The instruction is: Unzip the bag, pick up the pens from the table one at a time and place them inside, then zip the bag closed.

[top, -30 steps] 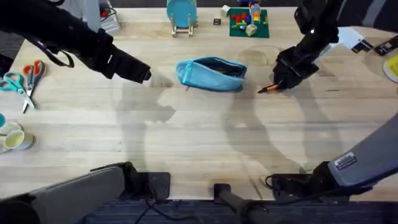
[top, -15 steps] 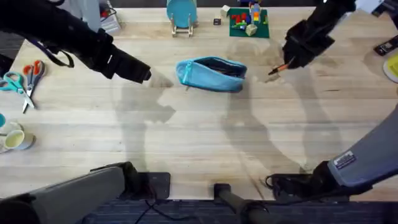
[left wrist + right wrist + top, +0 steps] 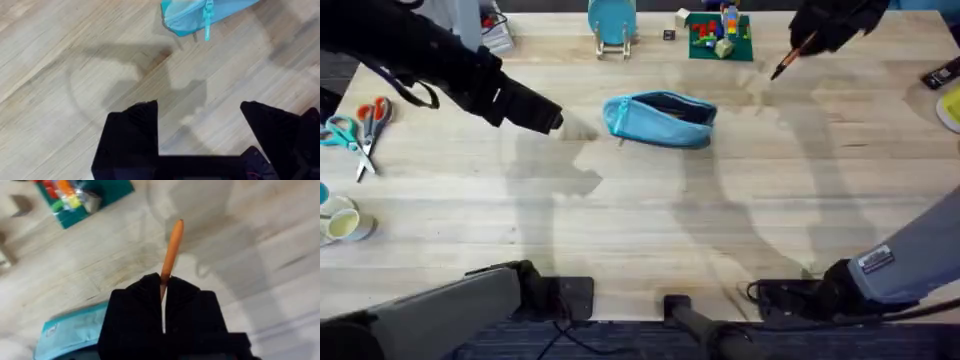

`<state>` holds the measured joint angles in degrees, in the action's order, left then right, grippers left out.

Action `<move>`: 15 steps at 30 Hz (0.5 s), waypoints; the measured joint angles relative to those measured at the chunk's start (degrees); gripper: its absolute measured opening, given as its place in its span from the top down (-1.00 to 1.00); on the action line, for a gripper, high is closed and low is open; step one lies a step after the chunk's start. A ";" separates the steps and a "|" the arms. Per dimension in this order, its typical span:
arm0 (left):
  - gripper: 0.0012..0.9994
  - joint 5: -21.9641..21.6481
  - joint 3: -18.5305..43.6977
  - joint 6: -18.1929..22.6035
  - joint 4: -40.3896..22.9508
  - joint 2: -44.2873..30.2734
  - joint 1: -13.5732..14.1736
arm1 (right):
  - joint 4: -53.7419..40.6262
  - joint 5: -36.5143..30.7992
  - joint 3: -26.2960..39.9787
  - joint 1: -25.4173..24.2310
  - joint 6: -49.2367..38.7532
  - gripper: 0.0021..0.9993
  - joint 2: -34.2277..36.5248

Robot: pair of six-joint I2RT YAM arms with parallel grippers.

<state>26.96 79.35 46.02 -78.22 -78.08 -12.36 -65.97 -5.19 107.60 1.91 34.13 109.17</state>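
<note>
- Lying on its side at the middle far part of the worktop [image 3: 650, 230], the light blue pencil pouch [image 3: 660, 119] has its zipper open along the top, dark inside showing; its teal pull tab [image 3: 207, 20] hangs at one end in the left wrist view.
- No brand or writing can be read on the pouch; a white label on the right arm near its base is too small to read.
- An orange pen [image 3: 788, 62] is raised above the worktop, off to the right of and beyond the pouch, tilted with its dark tip down-left.
- The right hand [image 3: 820, 28] is clamped on that pen; in the right wrist view the pen [image 3: 171, 250] sticks out from between the closed black fingers [image 3: 140, 305].
- The left hand [image 3: 552, 120] hovers just left of the pouch, not touching it, its fingers [image 3: 132, 130] spread apart with nothing between them.
- The left arm reaches in from the far left; the right arm rises from the lower right to the far edge.
</note>
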 joint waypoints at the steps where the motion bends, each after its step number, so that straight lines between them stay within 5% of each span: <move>1: -0.99 0.00 0.00 0.00 0.00 -0.02 0.00 | -0.01 0.00 0.87 0.00 -1.92 0.94 -0.24; 15: -0.99 0.00 0.00 0.00 0.00 -0.01 0.00 | -4.66 -0.02 9.55 0.00 -26.51 0.94 -0.64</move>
<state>26.96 79.35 46.02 -78.22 -78.10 -12.36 -70.63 -5.21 117.14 1.91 7.62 108.53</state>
